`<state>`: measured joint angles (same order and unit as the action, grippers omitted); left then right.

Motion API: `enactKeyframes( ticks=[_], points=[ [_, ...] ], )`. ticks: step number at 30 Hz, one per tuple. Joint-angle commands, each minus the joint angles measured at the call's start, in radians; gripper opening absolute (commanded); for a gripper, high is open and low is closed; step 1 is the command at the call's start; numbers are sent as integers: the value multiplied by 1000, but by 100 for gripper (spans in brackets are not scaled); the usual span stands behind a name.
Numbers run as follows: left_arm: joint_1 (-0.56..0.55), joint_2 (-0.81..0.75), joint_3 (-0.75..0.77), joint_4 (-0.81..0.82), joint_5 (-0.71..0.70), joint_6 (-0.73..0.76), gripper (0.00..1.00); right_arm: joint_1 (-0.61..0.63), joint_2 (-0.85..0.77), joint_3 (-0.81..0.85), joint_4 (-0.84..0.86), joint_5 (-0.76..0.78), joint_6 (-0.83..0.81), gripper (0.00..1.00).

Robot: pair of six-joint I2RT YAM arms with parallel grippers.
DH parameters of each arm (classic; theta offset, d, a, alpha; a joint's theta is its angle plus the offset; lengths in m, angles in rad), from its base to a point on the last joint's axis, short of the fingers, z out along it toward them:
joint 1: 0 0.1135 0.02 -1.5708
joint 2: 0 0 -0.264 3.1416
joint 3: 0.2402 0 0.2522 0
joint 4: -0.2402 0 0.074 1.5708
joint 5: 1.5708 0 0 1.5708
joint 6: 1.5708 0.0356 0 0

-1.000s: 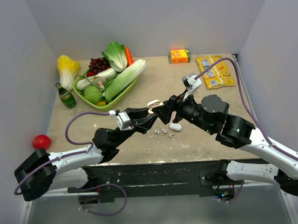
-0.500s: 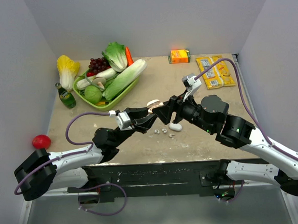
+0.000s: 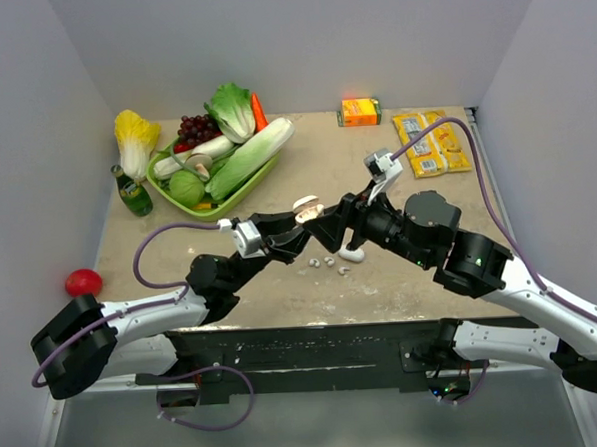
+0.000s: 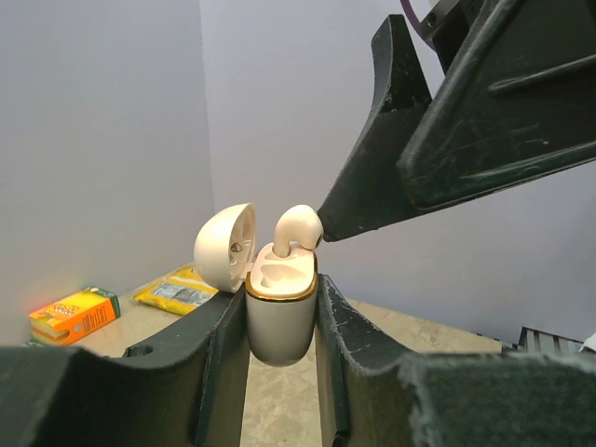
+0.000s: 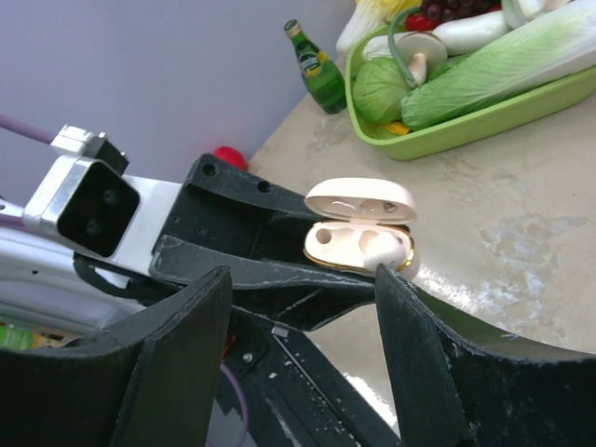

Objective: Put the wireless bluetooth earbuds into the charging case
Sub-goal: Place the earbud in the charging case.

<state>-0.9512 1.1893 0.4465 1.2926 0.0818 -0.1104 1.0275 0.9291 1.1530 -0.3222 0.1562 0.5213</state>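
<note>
Left arm reaches from the near-left base toward table centre, forearm low and stretched out, its purple cable looping behind. The left gripper (image 4: 279, 300) points up and away, closed down snugly on the charging case (image 4: 278, 326), one finger pressed to each side of the case body. The case is held upright off the table (image 3: 315, 163) with its lid (image 4: 223, 247) swung open to the left on its hinge, gold rim visible round the opening. Right arm comes in from the near-right base, elbow raised and wrist bent down toward the left gripper, so the two grippers meet nose to nose over mid-table. The right gripper (image 5: 303, 277) has its jaws spread wide with nothing clamped between them. One fingertip (image 4: 326, 219) sits right against the earbud (image 4: 296, 228); touching or just beside it, hard to tell. That earbud stands in the right-hand socket of the case, stem down and rounded head sticking up above the rim, not fully seated. The other socket looks vacant in the right wrist view. On the table under the grippers lie a few small white pieces (image 3: 329, 262), too small to tell apart. Far left: green tray (image 3: 162, 181) of vegetables with a green bottle (image 3: 132, 192) beside it. Far edge: orange carton (image 3: 361, 111) and yellow packets (image 3: 430, 144). Red ball (image 3: 82, 283) at the left wall.
</note>
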Motion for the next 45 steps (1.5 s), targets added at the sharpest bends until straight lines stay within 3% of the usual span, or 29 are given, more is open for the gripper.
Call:
enactKeyframes(
  ticks=[1,12,23,45],
  points=[
    [3,9,11,476,-4,25,0,13,-4,-7,51,-75,37,66],
    [3,10,6,485,4,15,0,13,17,-7,61,-67,34,66],
    [11,1,-8,470,-13,31,0,13,-65,-4,26,-40,10,68],
    [11,10,3,476,33,5,0,13,-13,-18,23,0,-17,68]
  ],
)
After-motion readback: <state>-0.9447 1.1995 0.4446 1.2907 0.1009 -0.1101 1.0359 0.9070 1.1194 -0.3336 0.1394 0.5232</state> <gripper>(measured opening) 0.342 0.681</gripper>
